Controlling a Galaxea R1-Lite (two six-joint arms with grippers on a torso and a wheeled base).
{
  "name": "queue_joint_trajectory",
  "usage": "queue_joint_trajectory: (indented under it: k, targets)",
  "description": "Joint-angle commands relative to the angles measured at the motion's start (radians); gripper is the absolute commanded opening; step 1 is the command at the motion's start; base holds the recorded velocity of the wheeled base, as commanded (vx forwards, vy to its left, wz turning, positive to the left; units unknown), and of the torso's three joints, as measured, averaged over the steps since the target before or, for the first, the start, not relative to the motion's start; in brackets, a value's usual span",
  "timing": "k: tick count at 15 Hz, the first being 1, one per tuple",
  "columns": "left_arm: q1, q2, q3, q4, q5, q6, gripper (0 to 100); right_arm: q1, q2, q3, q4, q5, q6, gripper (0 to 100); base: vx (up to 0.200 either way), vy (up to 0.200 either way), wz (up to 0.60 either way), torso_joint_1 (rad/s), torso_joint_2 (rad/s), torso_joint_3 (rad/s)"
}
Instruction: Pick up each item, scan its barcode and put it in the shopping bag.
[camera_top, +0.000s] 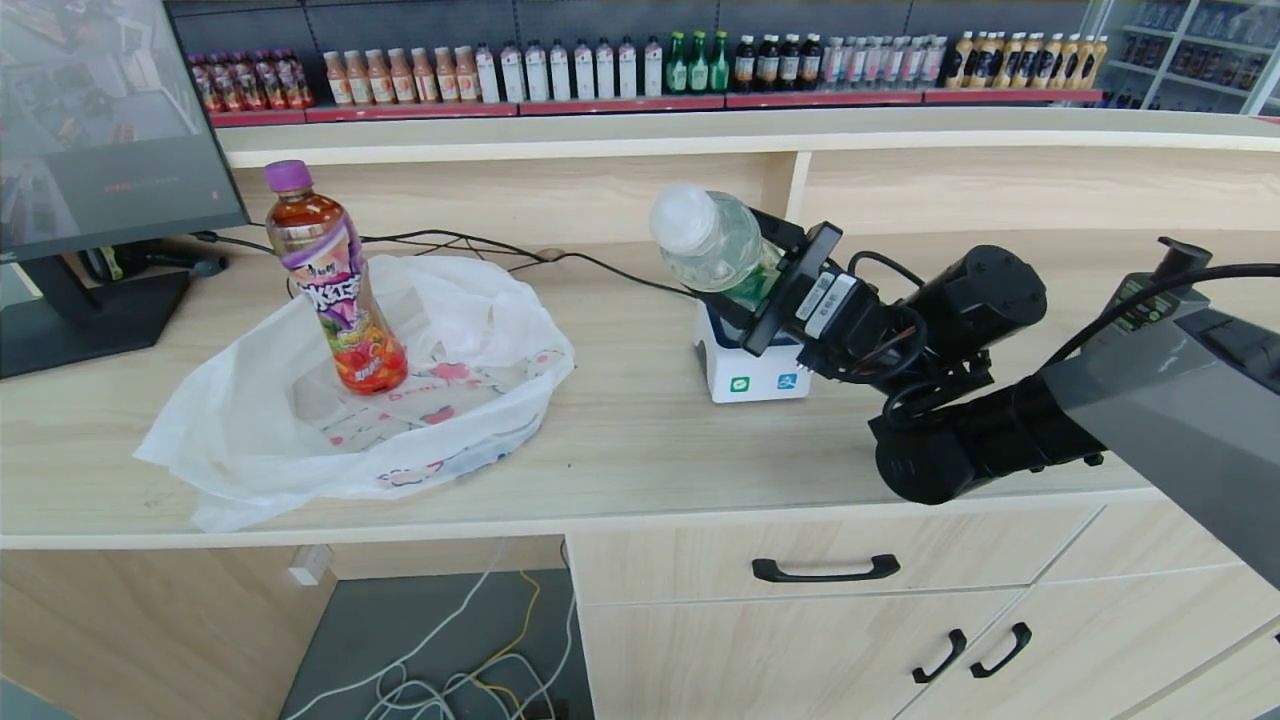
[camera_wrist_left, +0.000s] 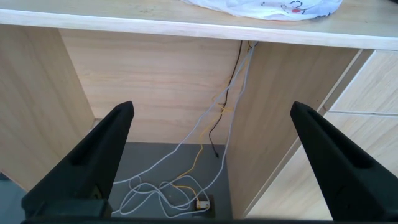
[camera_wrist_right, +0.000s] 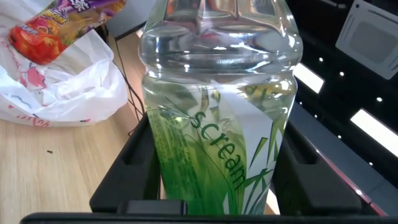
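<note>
Scanning seemed the reason the right gripper (camera_top: 750, 290) clamped the clear bottle (camera_top: 710, 240) tilted above the white scanner (camera_top: 755, 378), while the left gripper (camera_wrist_left: 211, 143) hung open-fingered in front of the counter (camera_wrist_left: 124, 22).

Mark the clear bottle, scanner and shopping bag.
clear bottle (camera_top: 725, 245), head view, shoulder below its cap
scanner (camera_top: 760, 377), head view, white front face
shopping bag (camera_top: 215, 440), head view, near rim

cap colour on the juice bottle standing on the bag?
Purple cap on the juice bottle; the head view shows it best.
</note>
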Motion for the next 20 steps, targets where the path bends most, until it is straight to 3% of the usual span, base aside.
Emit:
queue_joint_trajectory:
  k: [1, 15, 20]
  targets:
    - [0.0, 0.0, 0.0, 0.0, 0.0, 0.0, 100, 0.007, 0.002, 0.0, -0.001, -0.001, -0.001, 0, 0.0, 0.0, 0.0, 0.0, 0.0, 0.0]
    - [0.0, 0.0, 0.0, 0.0, 0.0, 0.0, 100, 0.014, -0.021, 0.004, -0.001, -0.013, 0.005, 0, 0.0, 0.0, 0.0, 0.0, 0.0, 0.0]
    - [0.0, 0.0, 0.0, 0.0, 0.0, -0.002, 100, 0.047, -0.041, 0.007, -0.001, -0.073, 0.021, 0, 0.0, 0.0, 0.0, 0.0, 0.0, 0.0]
